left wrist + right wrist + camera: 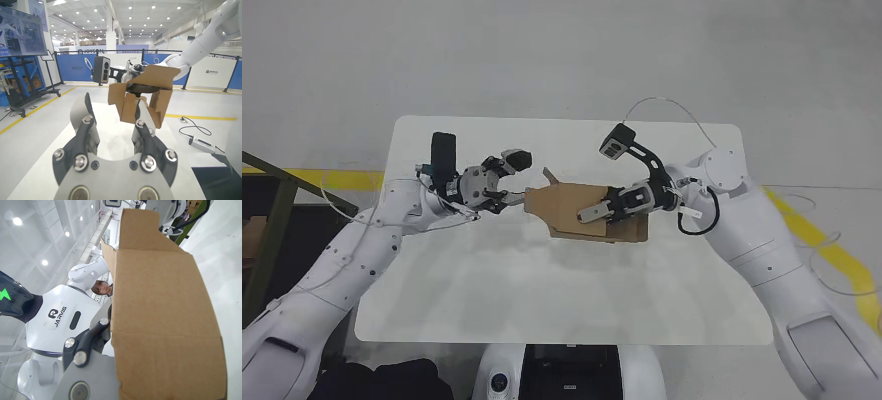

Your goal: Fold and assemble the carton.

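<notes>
Above mid-counter (542, 290), your right pincer (594, 213) grasps the carton (554, 204), long axis running arm to arm; your left pincer (520, 180), spread wide, sits just beside its nearer end.

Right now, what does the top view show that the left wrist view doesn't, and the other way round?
Top view: the whole white table, and both arms meeting at the carton from opposite sides, the right jaws lying over its top panel. Left wrist view: the carton's open end with loose flaps, and a dark finger of the right jaws beneath that panel; the left jaws stand open, one finger at a flap. Shared: the brown carton clamped by the right jaws.
</notes>
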Controlling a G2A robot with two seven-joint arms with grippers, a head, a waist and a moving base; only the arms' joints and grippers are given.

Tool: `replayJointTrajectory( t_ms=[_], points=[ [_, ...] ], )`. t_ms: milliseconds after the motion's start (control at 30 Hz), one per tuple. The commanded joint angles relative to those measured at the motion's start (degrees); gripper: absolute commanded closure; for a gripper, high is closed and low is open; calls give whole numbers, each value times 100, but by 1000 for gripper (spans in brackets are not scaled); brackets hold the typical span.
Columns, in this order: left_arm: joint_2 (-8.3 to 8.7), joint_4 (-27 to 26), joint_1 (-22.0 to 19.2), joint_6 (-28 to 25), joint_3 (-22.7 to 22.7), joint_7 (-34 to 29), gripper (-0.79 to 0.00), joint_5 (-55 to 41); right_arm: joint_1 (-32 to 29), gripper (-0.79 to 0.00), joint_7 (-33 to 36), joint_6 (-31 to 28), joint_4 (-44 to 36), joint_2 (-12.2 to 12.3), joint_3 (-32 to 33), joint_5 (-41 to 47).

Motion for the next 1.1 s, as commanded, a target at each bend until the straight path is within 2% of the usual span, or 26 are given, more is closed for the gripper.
replayJointTrajectory(
  t_ms=[0,600,833,1067],
  points=[
    [-17,21,9,36,-49,-134,-785,-141,7,0,0,0,-24,5,-40,-11],
    [-297,376,-127,177,-129,-1596,-785,-1829,193,0,0,0,-197,48,-443,-41],
    [-441,529,-280,68,44,-2326,-785,-2274,245,0,0,0,-208,54,-526,-26],
    [-525,516,-341,-249,89,-2669,-785,-2669,237,0,0,0,-87,47,-494,90]
  ],
)
